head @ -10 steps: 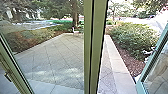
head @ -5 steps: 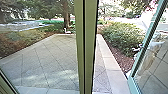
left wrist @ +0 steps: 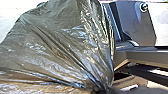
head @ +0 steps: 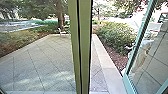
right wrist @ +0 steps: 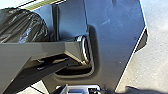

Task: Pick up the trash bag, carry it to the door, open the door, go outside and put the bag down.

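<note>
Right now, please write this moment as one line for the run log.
Place: doorway | trash bag: close to left wrist camera, bunched together | glass door on right: open | beyond: paving, shrubs

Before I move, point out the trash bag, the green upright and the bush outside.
Trash bag (left wrist: pixel 57 45): left wrist view, on its wrinkled side.
Green upright (head: pixel 85 45): head view, on the half right of the dark seam.
Bush (head: pixel 115 36): head view, on its leafy middle.
</note>
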